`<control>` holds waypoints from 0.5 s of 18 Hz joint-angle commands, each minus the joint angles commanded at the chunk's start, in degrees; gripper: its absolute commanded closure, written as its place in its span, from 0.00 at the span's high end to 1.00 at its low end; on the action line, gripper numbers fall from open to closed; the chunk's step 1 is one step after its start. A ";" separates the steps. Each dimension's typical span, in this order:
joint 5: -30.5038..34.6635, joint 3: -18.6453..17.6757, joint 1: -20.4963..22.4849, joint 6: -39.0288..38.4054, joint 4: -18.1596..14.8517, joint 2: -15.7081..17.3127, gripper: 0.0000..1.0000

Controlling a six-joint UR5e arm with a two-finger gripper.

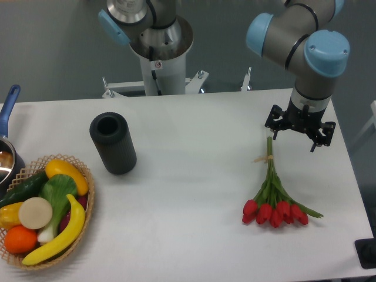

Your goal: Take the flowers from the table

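**A:** Fixed camera, item one: the flowers point(274, 194). Location?

**B:** Lying flat on the table point(200, 188), right-hand part as seen. Red heads toward the near edge, green stems running away to the far side, a pale band point(265, 158) round the stems above the middle. Nothing touches them.

**A:** Item two: the gripper point(298, 140). Condition?

**B:** Pointing down, fingers spread apart, nothing between them. It sits near the far tips of the stems, slightly to their right as seen. Whether it hangs above the tabletop or touches it, I cannot tell from this angle.

**A:** Reason for that position?

**B:** By my judgement, the stem end is the sensible place to take hold: thin, bundled by the band, and away from the soft heads. The open jaws suggest an approach not yet finished; the grasp has not begun.

**A:** Other entries?

**B:** Dark cylinder point(113, 143), upright, open-topped, left of centre. Wicker basket point(85, 226) of fruit and vegetables at the near left corner. Pot with blue handle point(9, 106) at the left edge, partly cut off. All well apart from the flowers, so no obstruction to a descent.
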 joint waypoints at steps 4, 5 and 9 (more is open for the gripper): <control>-2.12 -0.09 0.53 -8.06 1.05 -0.61 1.00; -2.12 -0.26 0.44 -9.13 2.27 -1.23 1.00; -1.95 -1.75 -0.08 -9.06 4.74 -3.34 1.00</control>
